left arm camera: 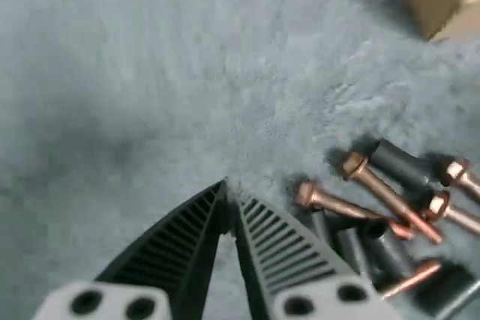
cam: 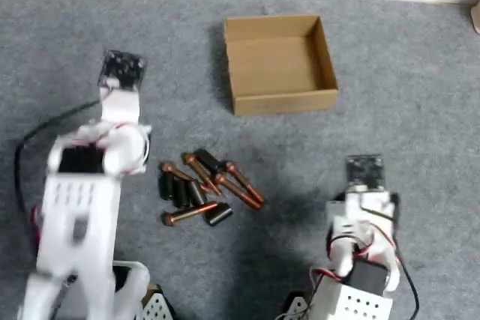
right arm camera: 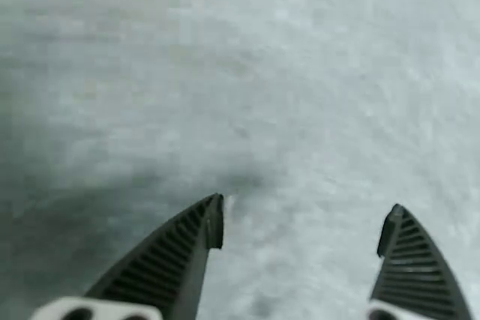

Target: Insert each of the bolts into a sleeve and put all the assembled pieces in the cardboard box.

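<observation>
Left gripper [left arm camera: 231, 194]: pressed together, pinching nothing, low over the grey carpet [cam: 420, 95], near the heap. Right gripper [right arm camera: 306, 211]: spread wide, holding nothing, over bare carpet, well apart from the heap. Copper bolts [cam: 241, 185] and black sleeves [cam: 180, 189]: lying loose in one heap between the arms, several touching. Box [cam: 281, 101]: open on top, upright, beyond the heap.

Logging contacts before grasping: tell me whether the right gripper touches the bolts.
Apart: right wrist view shows the open right gripper over carpet; high view shows the bolts well aside.
</observation>
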